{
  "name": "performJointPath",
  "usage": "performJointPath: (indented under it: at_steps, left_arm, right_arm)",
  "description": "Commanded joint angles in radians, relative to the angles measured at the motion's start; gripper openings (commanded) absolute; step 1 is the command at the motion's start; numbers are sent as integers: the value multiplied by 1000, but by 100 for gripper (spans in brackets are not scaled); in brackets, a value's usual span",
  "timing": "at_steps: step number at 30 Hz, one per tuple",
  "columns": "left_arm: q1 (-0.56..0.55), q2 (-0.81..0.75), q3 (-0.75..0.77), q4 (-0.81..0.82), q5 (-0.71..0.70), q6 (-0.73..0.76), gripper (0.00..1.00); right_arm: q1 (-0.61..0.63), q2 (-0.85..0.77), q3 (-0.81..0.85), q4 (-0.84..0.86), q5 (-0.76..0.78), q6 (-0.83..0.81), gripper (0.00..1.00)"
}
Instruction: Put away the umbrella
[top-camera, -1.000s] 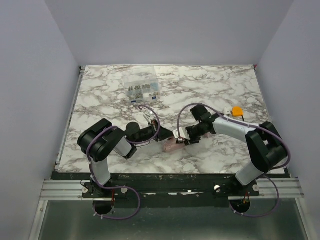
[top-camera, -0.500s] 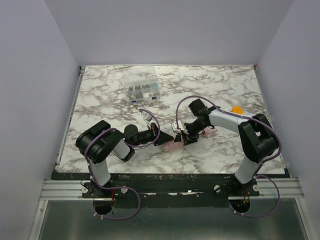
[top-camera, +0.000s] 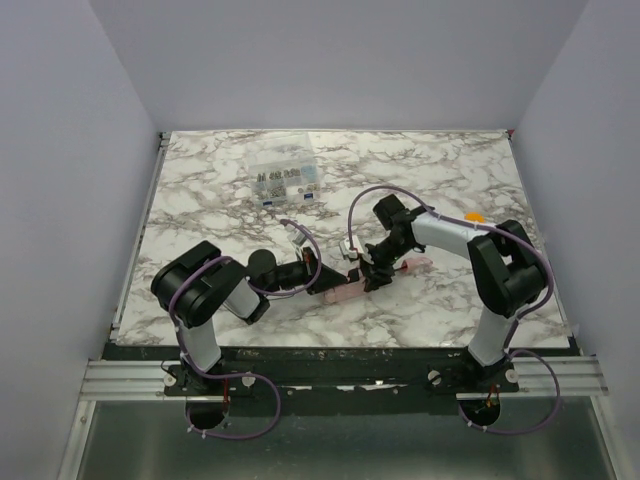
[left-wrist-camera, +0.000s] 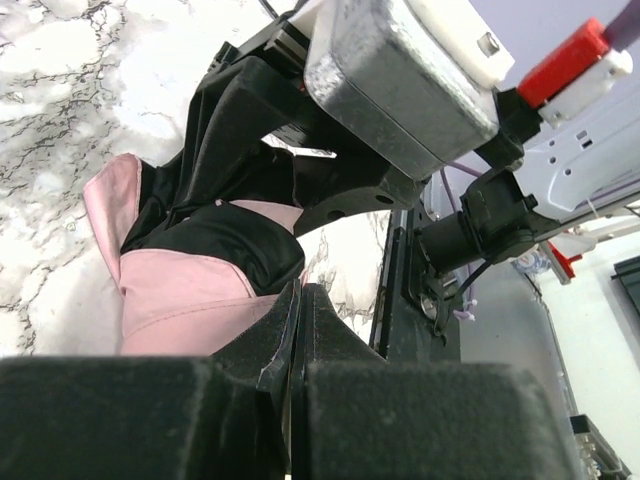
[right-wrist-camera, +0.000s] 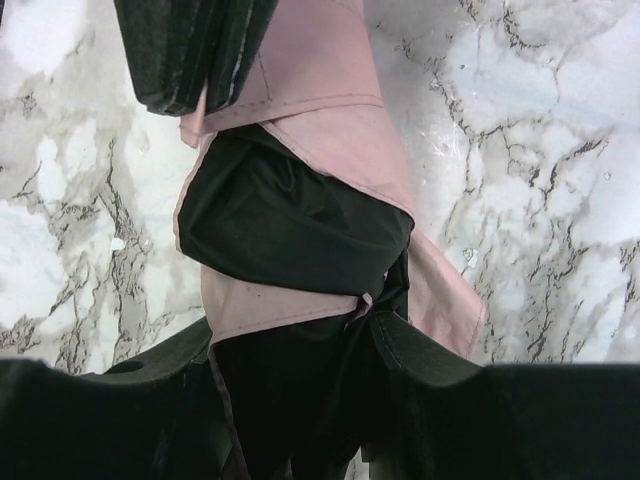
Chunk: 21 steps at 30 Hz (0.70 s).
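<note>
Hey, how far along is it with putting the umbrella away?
Done: the umbrella is collapsed into a loose pink-and-black bundle on the table. In hand: right gripper grips the bundle; left gripper, jaws shut, seems to pinch a pink fold. Left: tightening and securing it; folds hang loose.

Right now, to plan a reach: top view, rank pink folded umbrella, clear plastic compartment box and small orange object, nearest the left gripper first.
1. Pink folded umbrella, at the left gripper.
2. Clear plastic compartment box, beyond.
3. Small orange object, far right.
</note>
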<state>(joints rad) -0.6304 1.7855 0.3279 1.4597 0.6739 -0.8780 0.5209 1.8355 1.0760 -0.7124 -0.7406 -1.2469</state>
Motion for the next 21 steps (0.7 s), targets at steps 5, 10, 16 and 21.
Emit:
performJointPath:
  at_steps: [5, 10, 16, 21]
  left_arm:
    - [-11, -103, -3, -50, 110, 125, 0]
    - [-11, -130, -4, -125, 129, 154, 0]
    - [-11, -118, -7, -111, 147, 144, 0]
    - [-16, -134, -4, -131, 167, 148, 0]
  right_arm:
    - [12, 170, -71, -158, 148, 91, 0]
    - [12, 187, -59, -151, 156, 111, 0]
    - [13, 205, -47, -150, 168, 138, 0]
    - [13, 226, -31, -160, 169, 149, 0]
